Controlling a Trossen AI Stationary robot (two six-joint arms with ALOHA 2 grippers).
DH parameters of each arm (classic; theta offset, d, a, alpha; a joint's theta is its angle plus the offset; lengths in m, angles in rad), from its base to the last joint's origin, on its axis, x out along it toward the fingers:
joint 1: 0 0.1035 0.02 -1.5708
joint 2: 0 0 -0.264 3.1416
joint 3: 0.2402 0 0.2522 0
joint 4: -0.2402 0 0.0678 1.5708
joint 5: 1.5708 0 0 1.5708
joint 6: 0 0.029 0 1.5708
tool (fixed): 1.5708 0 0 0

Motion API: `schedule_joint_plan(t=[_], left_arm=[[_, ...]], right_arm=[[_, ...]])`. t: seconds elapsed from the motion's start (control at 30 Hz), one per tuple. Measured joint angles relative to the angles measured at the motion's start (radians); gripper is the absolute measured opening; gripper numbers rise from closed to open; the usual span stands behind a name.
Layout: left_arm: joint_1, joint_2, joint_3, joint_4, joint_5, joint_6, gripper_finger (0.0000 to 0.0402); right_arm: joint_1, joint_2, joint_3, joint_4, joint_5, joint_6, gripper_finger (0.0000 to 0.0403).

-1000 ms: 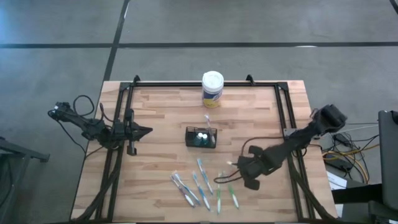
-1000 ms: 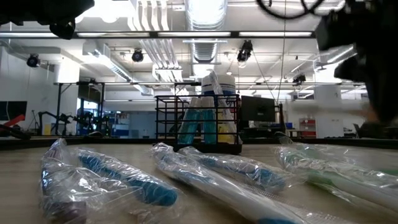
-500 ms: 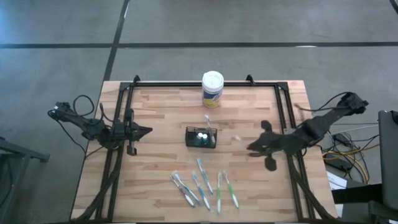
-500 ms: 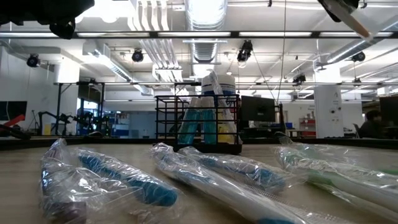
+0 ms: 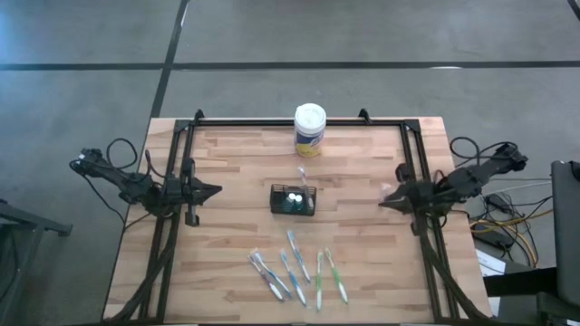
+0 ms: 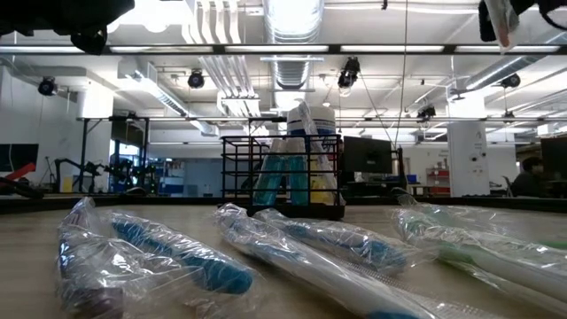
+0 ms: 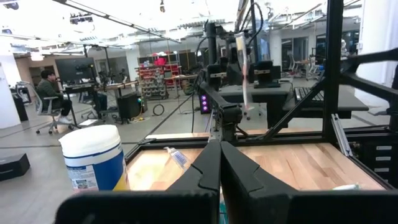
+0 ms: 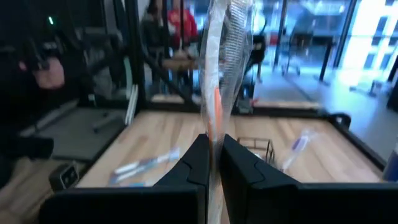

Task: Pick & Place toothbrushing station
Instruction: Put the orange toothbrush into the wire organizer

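The black wire-mesh caddy point(image 5: 293, 199) stands on its base at the table's middle, with two white-capped tubes in it. Several wrapped toothbrushes point(image 5: 299, 270) lie flat near the front edge, and one more point(image 5: 302, 174) leans in the caddy. My right gripper point(image 5: 385, 195) hovers by the right rail, pointing level toward the table's left, shut on a wrapped toothbrush point(image 8: 219, 74). By the left rail, my left gripper point(image 5: 215, 190) points level at the caddy, shut with nothing between its fingers. My right gripper pinches the plastic-wrapped toothbrush between its two fingers at the orange stretch of its handle point(image 8: 214, 134). The fingers come level from the table's right side and lie across the brush. The brush stands nearly upright, most of it above the fingers point(image 7: 242, 68), lifted clear of the table.
A white-lidded canister with a yellow label point(image 5: 309, 129) stands at the far edge. Black rails point(image 5: 412, 172) run along both sides and the back of the wooden table. Bare wood lies between the caddy and the right rail.
My right gripper has risen from beside the toothbrushes near the front edge and drawn back toward the table's right edge. It has tipped from pointing down to pointing level. The wrapped toothbrush has gone with it, lifted clear and turned upright.
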Motion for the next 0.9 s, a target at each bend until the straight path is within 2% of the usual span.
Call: schedule_joint_plan(t=[0.2, 0.37, 0.7, 0.9], left_arm=[[0.0, 0.0, 0.0, 0.0, 0.0, -0.001, 0.0005], [0.0, 0.0, 0.0, 0.0, 0.0, 0.005, 0.0005], [0.0, 0.001, 0.0, 0.007, 0.0, 0.047, 0.0005], [0.0, 0.042, 0.0, 0.159, 0.0, 0.059, 0.0005]], right_arm=[[0.0, -0.197, -0.124, 0.01, 0.009, -0.006, 0.0013], [0.0, -0.307, -0.191, 0.011, 0.025, -0.015, 0.0013], [-0.004, -0.274, -0.2, 0.076, 0.058, -0.027, 0.0013], [-0.005, -0.088, -0.107, 0.216, 0.084, -0.128, 0.0013]])
